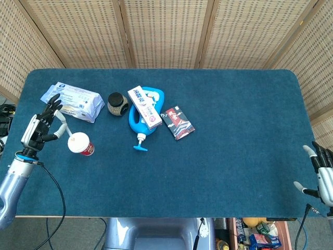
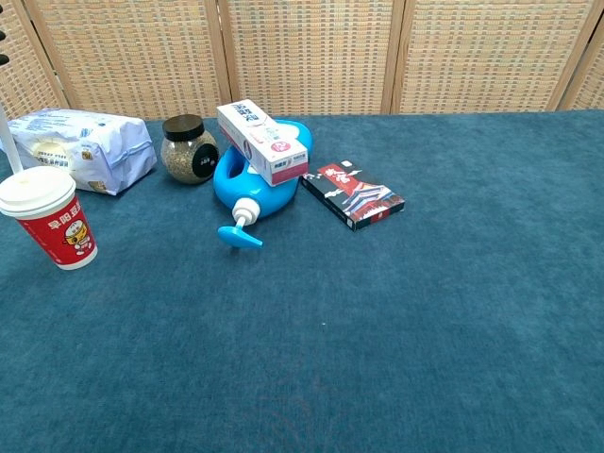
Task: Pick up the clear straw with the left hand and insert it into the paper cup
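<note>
- Clear straw (image 1: 64, 130): slanted, upper end pinched in left robot hand (image 1: 41, 125), lower end at lid of paper cup (image 1: 80, 144). Can't tell from head view if tip is thru the lid or just on it.
- Chest view: only a thin sliver of straw at far left edge, above cup (image 2: 45, 219); tip hidden behind lid rim.
- Paper cup: red w/ white lid, upright on desk (image 1: 234, 135), near front-left, just right of left robot hand.
- Left robot hand: clamped on straw btwn thumb and a finger, other fingers spread upward; hovers over left desk edge.
- Right robot hand (image 1: 322, 174): at far right-front corner of desk, fingers apart, holds nothing, well apart from all items.
- White-blue pack of wipes or tissues: behind cup, near left robot hand.
- Small dark-lidded jar (image 1: 117, 103): just right of that pack.
- Blue pump bottle (image 1: 143, 117): lying down, nozzle toward front; white-pink box (image 1: 145, 107) lies on top of it.
- Black-red card pack (image 1: 177, 123): flat, just right of bottle.
- Woven screen panels (image 1: 166, 31) behind desk.
</note>
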`<state>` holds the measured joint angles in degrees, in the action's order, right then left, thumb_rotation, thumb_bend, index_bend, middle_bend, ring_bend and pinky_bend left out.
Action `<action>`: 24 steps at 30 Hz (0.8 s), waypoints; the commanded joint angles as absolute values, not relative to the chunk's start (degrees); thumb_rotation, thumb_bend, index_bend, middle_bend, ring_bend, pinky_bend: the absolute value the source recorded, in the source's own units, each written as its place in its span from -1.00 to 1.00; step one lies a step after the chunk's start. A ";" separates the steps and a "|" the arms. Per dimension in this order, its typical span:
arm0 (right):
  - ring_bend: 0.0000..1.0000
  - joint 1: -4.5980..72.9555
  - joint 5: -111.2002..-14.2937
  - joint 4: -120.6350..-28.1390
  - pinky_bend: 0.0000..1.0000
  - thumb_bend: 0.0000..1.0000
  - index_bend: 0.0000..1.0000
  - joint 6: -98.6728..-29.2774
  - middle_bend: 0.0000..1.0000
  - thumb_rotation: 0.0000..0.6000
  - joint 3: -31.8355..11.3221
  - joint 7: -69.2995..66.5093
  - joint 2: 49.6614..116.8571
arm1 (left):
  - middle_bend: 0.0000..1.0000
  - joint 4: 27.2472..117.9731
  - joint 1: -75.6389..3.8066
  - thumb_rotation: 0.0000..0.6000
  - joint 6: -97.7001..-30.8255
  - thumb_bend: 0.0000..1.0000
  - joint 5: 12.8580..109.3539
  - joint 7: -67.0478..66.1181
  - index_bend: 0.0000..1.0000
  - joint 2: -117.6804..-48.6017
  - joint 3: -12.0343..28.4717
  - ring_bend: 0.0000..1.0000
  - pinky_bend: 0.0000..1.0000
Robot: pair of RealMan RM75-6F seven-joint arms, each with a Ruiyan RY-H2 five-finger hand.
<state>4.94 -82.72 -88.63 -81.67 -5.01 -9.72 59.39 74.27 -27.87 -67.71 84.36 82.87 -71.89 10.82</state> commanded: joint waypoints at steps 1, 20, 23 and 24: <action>-1.00 4.95 -82.69 -88.66 -1.00 -1.00 -1.00 -81.64 -1.00 1.00 -5.02 -9.67 59.41 | -1.00 73.89 -28.01 1.00 -67.55 -0.17 84.27 82.68 0.17 -72.10 10.75 -1.00 -1.00; -1.00 4.87 -82.67 -88.67 -1.00 -1.00 -1.00 -81.64 -1.00 1.00 -5.06 -9.95 59.24 | -1.00 71.94 -28.35 1.00 -67.32 -0.17 84.58 84.48 0.17 -73.86 9.78 -1.00 -1.00; -1.00 4.90 -82.65 -88.69 -1.00 -1.00 -1.00 -81.52 -1.00 1.00 -5.04 -9.91 59.21 | -1.00 71.12 -28.26 1.00 -67.39 -0.17 84.54 85.05 0.17 -74.36 9.64 -1.00 -1.00; -1.00 4.87 -82.66 -88.68 -1.00 -1.00 -1.00 -81.57 -1.00 1.00 -5.02 -9.92 59.22 | -1.00 70.81 -28.21 1.00 -67.31 -0.17 84.41 85.26 0.17 -74.58 9.56 -1.00 -1.00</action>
<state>4.87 -82.66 -88.68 -81.57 -5.03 -9.91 59.22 71.03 -28.26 -67.35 84.50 85.08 -74.40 9.64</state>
